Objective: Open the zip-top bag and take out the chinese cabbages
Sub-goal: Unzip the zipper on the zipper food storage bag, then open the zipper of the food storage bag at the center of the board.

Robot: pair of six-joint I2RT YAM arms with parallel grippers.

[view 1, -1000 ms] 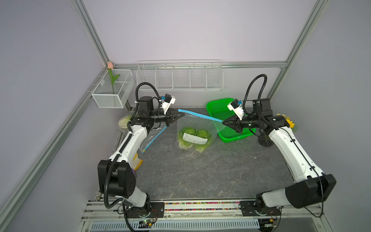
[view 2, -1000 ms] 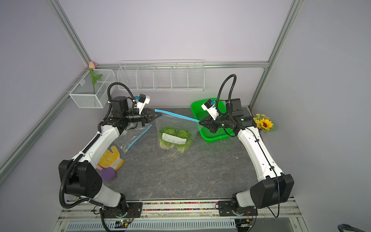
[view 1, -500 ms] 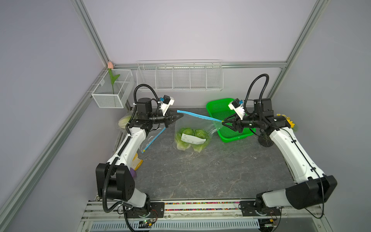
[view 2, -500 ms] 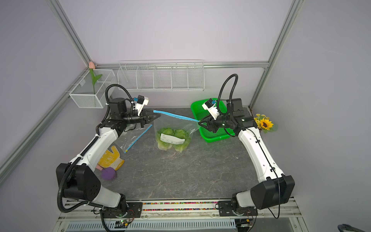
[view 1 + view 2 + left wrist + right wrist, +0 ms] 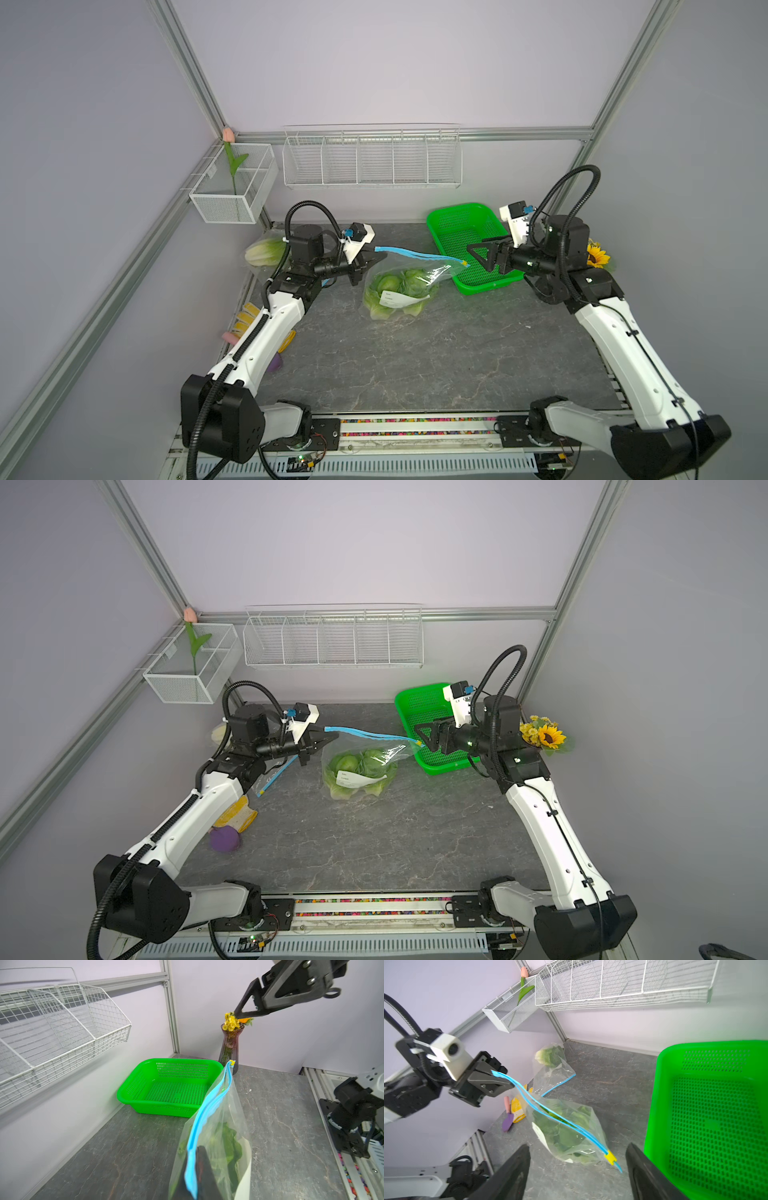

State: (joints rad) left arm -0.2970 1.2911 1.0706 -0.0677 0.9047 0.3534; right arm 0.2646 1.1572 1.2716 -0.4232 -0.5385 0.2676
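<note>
while the left arm (image 5: 266,332) reaches level over the table (image 5: 415,374), the left gripper (image 5: 375,261) pinches the bag (image 5: 415,270) by its zip end; the right gripper (image 5: 478,255), jaws apart, hovers beside the slider (image 5: 610,1157). cabbages (image 5: 392,282) sit inside; label (image 5: 400,298) print unreadable.

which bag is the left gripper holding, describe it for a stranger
Find the green basket on the grey table; the bag sits beside it, its blue-zip corner pinched in the left gripper. Unlike the other bag in the far corner, it has a white label.
</note>
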